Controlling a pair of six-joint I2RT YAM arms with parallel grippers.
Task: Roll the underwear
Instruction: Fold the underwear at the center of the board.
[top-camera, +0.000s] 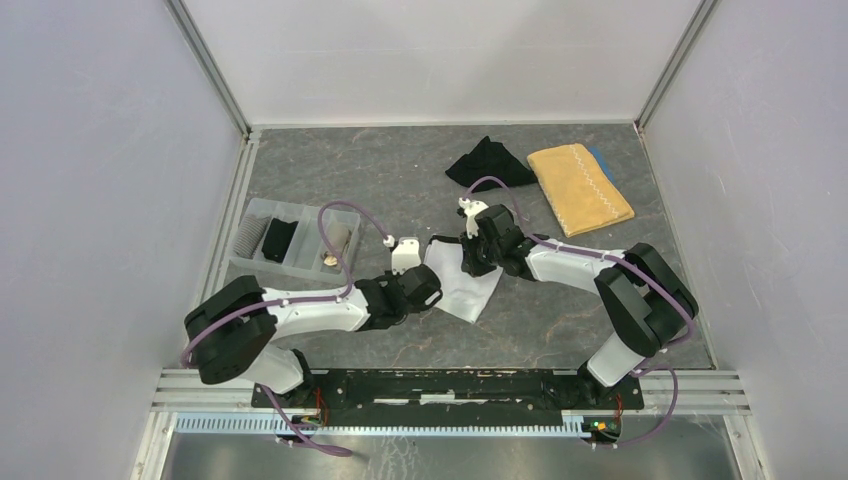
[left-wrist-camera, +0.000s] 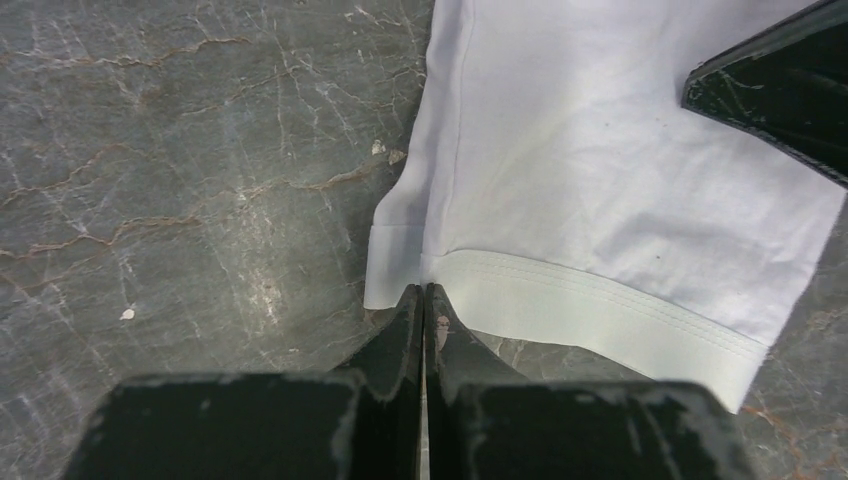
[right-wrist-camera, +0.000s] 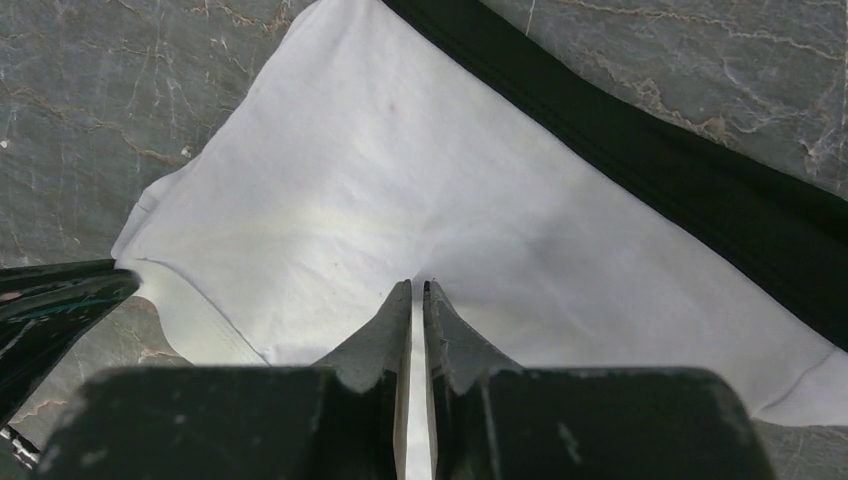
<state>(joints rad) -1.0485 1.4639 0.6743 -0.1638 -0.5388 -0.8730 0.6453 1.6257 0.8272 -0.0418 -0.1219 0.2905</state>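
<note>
A white underwear (top-camera: 465, 287) lies flat mid-table, between the two arms. My left gripper (top-camera: 428, 290) is at its left edge. In the left wrist view its jaws are pressed together, tips (left-wrist-camera: 422, 292) against the thick hem of the white underwear (left-wrist-camera: 590, 170); whether cloth is pinched does not show. My right gripper (top-camera: 468, 258) is on the garment's far side, shut on the white underwear (right-wrist-camera: 400, 190), and cloth fills the slit between its fingertips (right-wrist-camera: 418, 288). A black band (right-wrist-camera: 650, 150) runs along that edge. A black underwear (top-camera: 490, 163) lies in a heap at the back.
A mustard-yellow towel (top-camera: 580, 188) lies folded at the back right, next to the black heap. A clear divided tray (top-camera: 250, 214) at the left holds rolled pieces. Grey walls enclose the table on three sides.
</note>
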